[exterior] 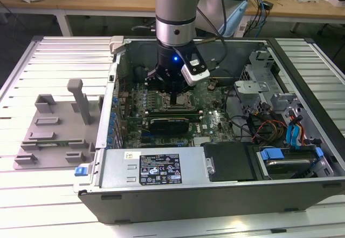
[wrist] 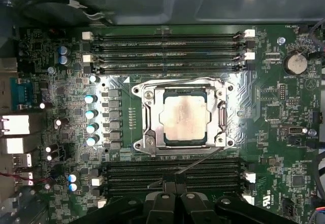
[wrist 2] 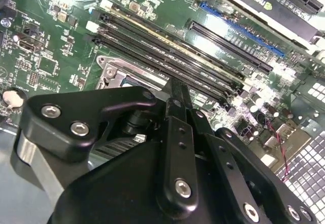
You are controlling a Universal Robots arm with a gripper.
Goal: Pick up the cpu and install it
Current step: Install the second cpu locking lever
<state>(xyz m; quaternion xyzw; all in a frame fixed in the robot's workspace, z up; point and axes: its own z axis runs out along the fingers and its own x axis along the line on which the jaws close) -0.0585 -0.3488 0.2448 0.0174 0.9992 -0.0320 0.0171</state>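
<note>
The arm has its black pincer [exterior: 171, 87] lowered inside the open grey computer case [exterior: 161, 184], close above the green motherboard [wrist: 269, 107]. From what shows, the pincer is clenched; its dark linkage and bolts crowd the second wrist view [wrist 2: 175, 148], and nothing can be seen held in it.

The cpu [wrist: 184, 116], a small flat square chip with a dull silver metal top, lies in the square socket with the shiny metal frame [wrist: 147, 132], directly below the pincer, flat and level inside the frame's opening. In the second wrist view only a sliver of that socket frame [wrist 2: 129, 79] peeks out beyond the pincer's body.

Long black memory slots [wrist: 167, 49] run along both sides of the socket.

Out on the slatted bench [exterior: 54, 60], well away from the pincer and outside the case, sits the grey plastic fixture plate with raised blocks [exterior: 54, 135].
</note>
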